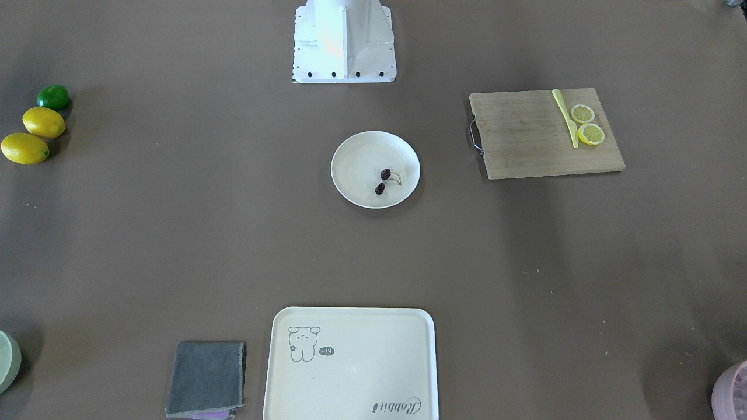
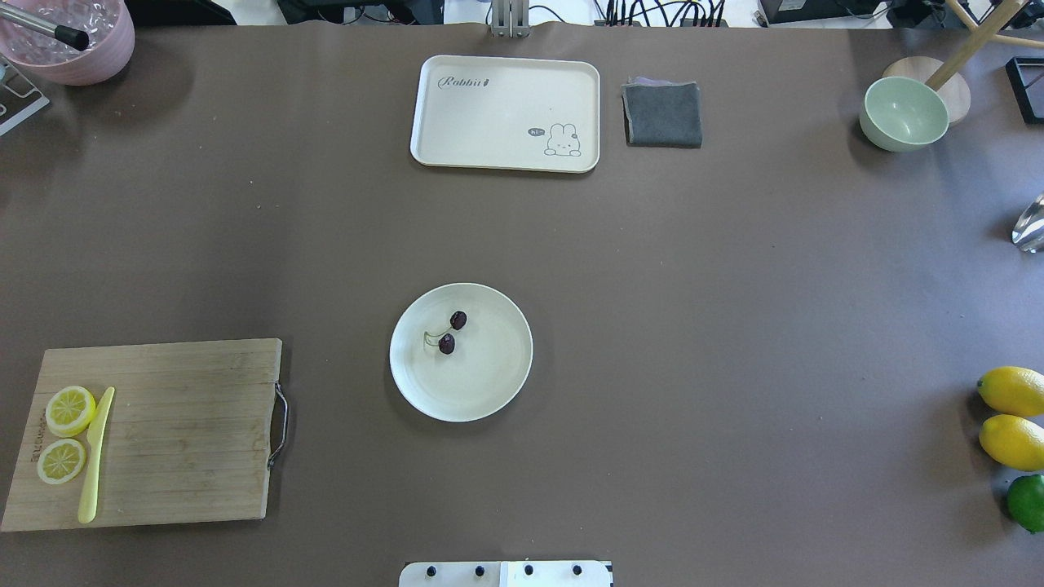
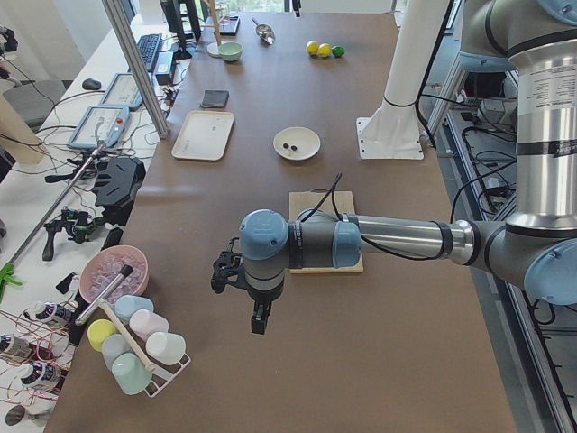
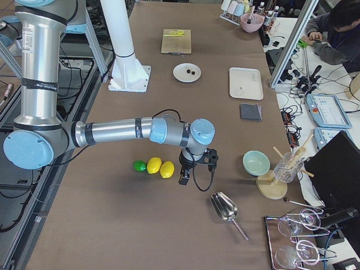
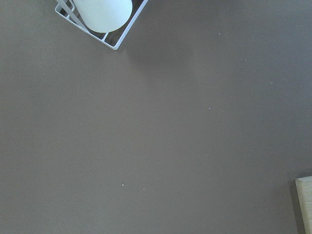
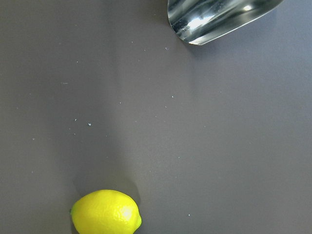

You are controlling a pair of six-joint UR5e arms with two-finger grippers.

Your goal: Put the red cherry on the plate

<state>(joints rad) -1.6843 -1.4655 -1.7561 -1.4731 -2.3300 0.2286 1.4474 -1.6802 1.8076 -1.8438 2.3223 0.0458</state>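
The red cherry, a dark maroon pair on thin stems, lies inside the round cream plate at the table's middle. Both arms are far from it, one at each end of the table. In the exterior left view my left gripper hangs over bare table near the cup rack. From the exterior right view my right gripper hangs beside the lemons. Neither wrist view shows any fingers, so I cannot tell whether either gripper is open or shut.
A wooden cutting board carries two lemon slices and a yellow knife. The bear tray and grey cloth lie at the far edge. Two lemons, a lime, a green bowl and a metal scoop are on my right.
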